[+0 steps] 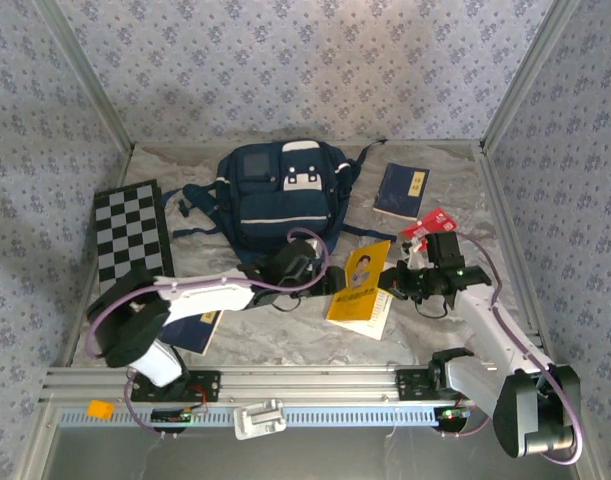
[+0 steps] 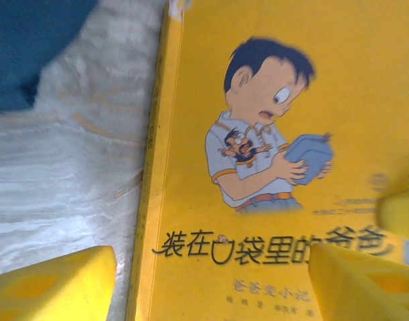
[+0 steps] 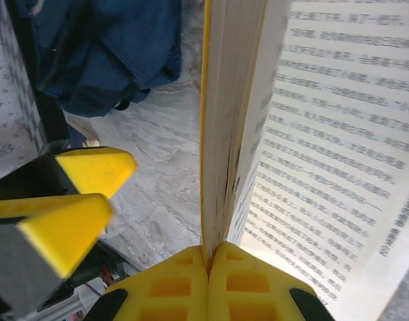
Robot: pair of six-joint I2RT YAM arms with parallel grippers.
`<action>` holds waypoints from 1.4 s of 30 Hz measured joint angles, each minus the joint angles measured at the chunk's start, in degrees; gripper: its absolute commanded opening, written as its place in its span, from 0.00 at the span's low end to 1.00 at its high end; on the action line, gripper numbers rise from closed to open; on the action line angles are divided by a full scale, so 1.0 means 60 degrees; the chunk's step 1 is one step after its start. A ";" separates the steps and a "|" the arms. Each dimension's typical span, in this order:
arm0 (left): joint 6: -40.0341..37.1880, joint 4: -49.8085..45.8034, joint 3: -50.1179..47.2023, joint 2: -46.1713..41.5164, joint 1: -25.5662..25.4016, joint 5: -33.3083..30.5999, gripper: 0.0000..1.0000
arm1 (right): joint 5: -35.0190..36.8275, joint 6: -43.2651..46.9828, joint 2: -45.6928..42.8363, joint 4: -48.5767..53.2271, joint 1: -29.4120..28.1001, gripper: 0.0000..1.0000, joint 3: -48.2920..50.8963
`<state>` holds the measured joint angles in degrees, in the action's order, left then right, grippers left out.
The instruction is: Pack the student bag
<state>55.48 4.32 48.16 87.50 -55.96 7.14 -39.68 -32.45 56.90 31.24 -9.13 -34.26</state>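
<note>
Left end effector (image 2: 204,284) wide, right (image 3: 209,257) pinched.

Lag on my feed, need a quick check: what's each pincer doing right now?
Left pincer: open, holding nothing.
Right pincer: closed on the yellow book.

Passage is left at one o'clock between student bag (image 1: 280,195) and navy booklet (image 1: 402,190); nine o'clock is blocked by chessboard (image 1: 130,235).

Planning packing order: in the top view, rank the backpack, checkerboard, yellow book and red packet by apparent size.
1. student bag
2. checkerboard
3. yellow book
4. red packet, partly behind the right arm, so its full size is unsure
</note>
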 measured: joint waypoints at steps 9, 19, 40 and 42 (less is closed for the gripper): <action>-0.0492 0.0084 -0.1494 -0.2554 0.2076 0.1443 0.88 | -0.0718 -0.0918 -0.0390 -0.0426 -0.0251 0.00 -0.0729; -0.0047 0.1279 -0.2186 -0.3045 0.3151 0.3326 0.94 | -0.1115 -0.2237 -0.0444 -0.1676 -0.0958 0.00 -0.1581; 0.1224 0.2787 -0.2178 -0.2962 0.3169 0.4328 0.56 | -0.0885 -0.3002 -0.0040 -0.3213 -0.1785 0.00 -0.1712; 0.1213 0.2710 -0.2178 -0.3049 0.3169 0.4280 0.51 | -0.0885 -0.2841 -0.0025 -0.3144 -0.1694 0.00 -0.1694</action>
<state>62.76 20.58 35.09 69.21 -36.95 32.82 -44.99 -49.50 56.75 12.38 -19.29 -44.42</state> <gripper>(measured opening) 0.554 0.052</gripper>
